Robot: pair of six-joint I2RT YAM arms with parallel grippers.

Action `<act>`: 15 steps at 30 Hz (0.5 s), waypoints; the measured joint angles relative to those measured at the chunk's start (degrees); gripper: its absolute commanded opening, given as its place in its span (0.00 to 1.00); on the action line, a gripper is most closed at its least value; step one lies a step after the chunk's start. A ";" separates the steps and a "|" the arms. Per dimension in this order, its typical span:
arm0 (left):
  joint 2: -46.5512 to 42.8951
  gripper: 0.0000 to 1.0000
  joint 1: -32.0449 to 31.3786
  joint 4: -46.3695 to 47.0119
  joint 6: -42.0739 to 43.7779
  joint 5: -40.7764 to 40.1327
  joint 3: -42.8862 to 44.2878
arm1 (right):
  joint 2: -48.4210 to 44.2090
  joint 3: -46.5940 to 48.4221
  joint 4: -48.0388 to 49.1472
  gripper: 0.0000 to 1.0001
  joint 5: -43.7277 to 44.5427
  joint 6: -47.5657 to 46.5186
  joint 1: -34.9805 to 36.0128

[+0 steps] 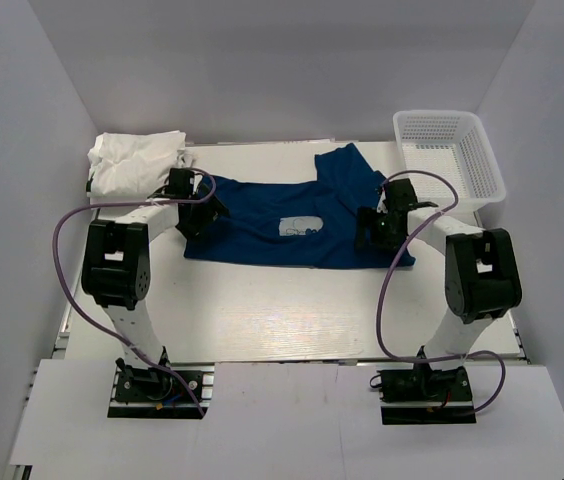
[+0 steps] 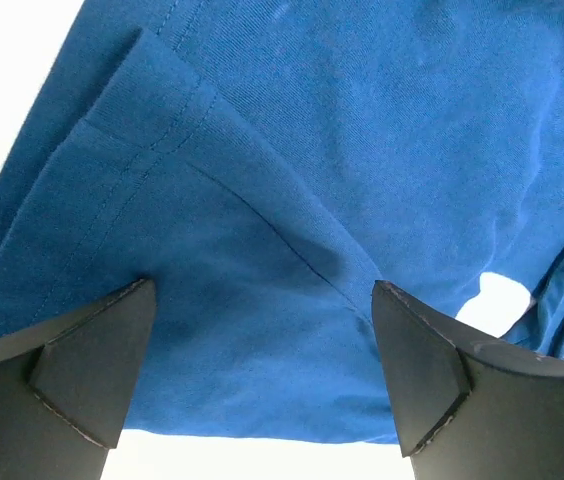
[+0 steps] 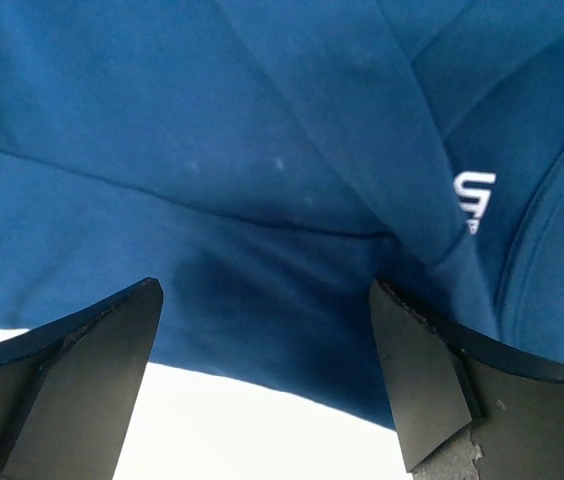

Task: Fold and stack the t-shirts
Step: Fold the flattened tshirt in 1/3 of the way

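A dark blue t-shirt (image 1: 277,225) with a small white chest print lies spread across the middle of the table, one part folded over at its far right. A pile of white t-shirts (image 1: 134,158) sits at the far left corner. My left gripper (image 1: 202,218) is open and low over the shirt's left edge; the blue cloth (image 2: 262,250) lies between and beyond its fingers. My right gripper (image 1: 370,232) is open over the shirt's right edge; the cloth (image 3: 262,200) shows between its fingers and part of the white print (image 3: 472,195) beyond the right one.
A white plastic mesh basket (image 1: 449,155) stands at the far right corner. White walls close in the table on the left, right and back. Purple cables loop from both arms.
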 measured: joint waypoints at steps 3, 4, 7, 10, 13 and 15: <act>-1.25 1.00 0.22 0.85 0.11 -0.39 -2.03 | -0.57 -1.81 1.46 0.90 0.33 1.14 -0.26; -2.58 1.00 0.24 0.83 0.15 -0.79 -3.65 | -1.14 -2.58 2.21 0.90 0.28 1.44 -0.35; -8.98 1.00 0.33 -1.27 0.11 -2.38 -10.67 | -4.26 -6.69 4.11 0.90 0.17 2.36 -0.37; -16.57 1.00 0.33 -5.25 -0.24 -4.81 -17.88 | -11.56 -14.36 4.33 0.90 -1.27 3.72 -0.28; -23.45 1.00 0.44 -11.28 -0.94 -7.15 -23.47 | -19.93 -21.31 1.62 0.90 -2.93 5.14 0.17; -27.56 1.00 0.44 -15.96 -1.60 -8.72 -25.79 | -25.57 -25.35 -1.09 0.90 -4.02 6.01 0.81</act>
